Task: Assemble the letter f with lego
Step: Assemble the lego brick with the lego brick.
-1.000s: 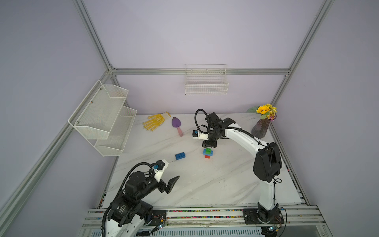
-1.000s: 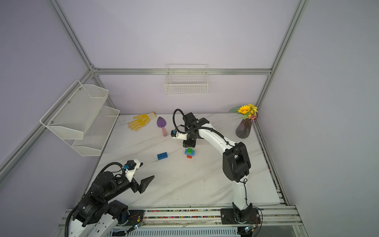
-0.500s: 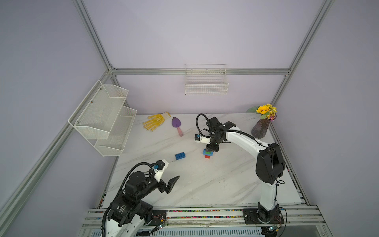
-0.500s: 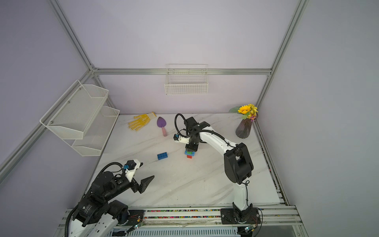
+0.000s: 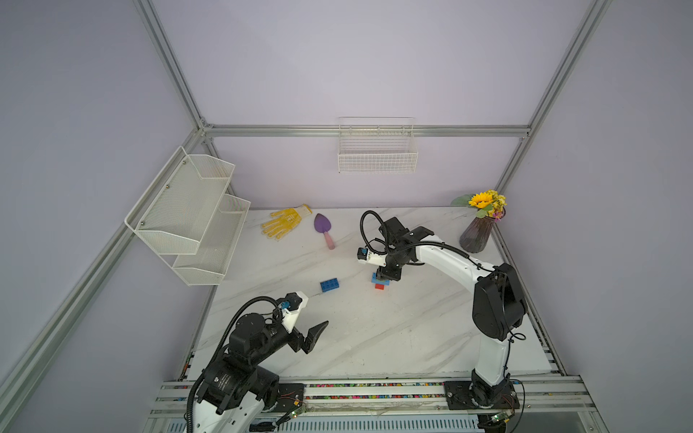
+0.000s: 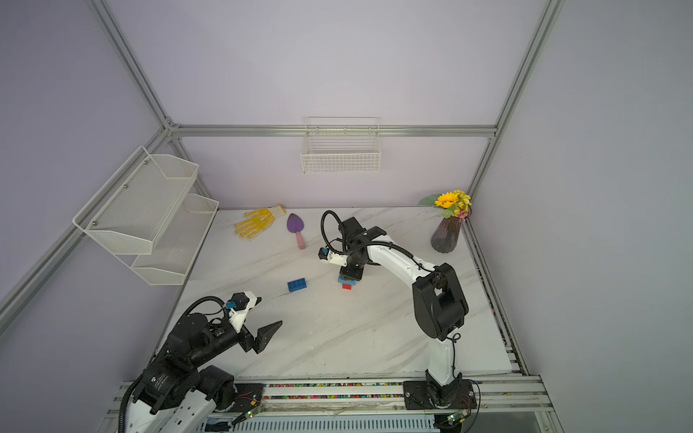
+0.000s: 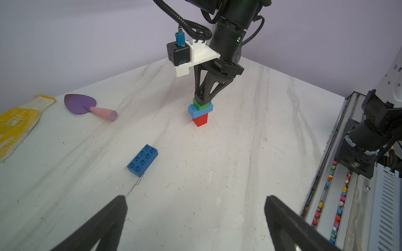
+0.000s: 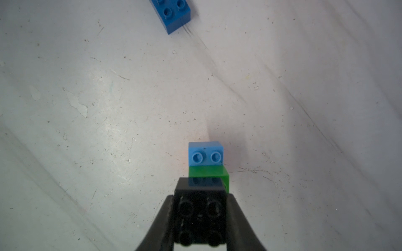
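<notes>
A small stack stands mid-table: a red brick (image 7: 200, 120) at the bottom, a light blue brick (image 7: 196, 111) across it, a green brick (image 7: 204, 106) on top. My right gripper (image 8: 200, 217) is shut on a black brick (image 8: 200, 214) and holds it right on top of the green brick (image 8: 208, 172). Whether the two are pressed together I cannot tell. A darker blue brick (image 7: 143, 160) lies loose on the table left of the stack (image 5: 380, 282). My left gripper (image 7: 195, 198) hangs open and empty near the front left, far from the bricks.
A yellow glove (image 5: 285, 223) and a purple trowel (image 5: 324, 228) lie at the back. A vase with a sunflower (image 5: 476, 234) stands at the back right corner. A wire shelf (image 5: 187, 213) juts in from the left wall. A rail (image 5: 375, 386) runs along the front edge.
My right gripper has moved with the black brick over the stack and down onto the green brick. The left arm has not moved.
</notes>
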### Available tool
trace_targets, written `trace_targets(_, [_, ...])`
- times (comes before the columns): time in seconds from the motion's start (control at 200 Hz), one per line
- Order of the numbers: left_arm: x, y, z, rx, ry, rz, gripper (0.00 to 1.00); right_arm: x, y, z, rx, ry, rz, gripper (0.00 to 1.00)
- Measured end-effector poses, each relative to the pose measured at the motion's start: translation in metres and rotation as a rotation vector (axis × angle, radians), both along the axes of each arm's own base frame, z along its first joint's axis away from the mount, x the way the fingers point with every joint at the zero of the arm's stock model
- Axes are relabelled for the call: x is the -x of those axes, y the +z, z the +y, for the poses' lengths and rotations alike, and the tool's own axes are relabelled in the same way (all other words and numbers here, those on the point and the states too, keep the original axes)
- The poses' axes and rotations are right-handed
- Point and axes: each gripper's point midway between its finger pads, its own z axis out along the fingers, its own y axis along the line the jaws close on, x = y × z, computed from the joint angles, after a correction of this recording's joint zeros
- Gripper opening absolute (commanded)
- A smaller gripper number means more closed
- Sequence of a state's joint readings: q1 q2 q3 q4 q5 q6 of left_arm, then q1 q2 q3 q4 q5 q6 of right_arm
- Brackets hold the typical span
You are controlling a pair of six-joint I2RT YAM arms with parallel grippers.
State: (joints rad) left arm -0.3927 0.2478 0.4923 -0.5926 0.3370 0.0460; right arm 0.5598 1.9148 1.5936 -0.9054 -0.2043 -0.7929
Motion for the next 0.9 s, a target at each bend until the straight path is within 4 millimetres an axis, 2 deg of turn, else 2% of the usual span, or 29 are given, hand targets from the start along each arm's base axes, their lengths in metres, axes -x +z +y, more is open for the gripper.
trace_targets(0.9, [0.000, 0.000, 0.000, 0.000, 0.001, 0.000, 1.00, -0.012, -0.005, -0.006, -0.049, 0.000, 0.019, 0.05])
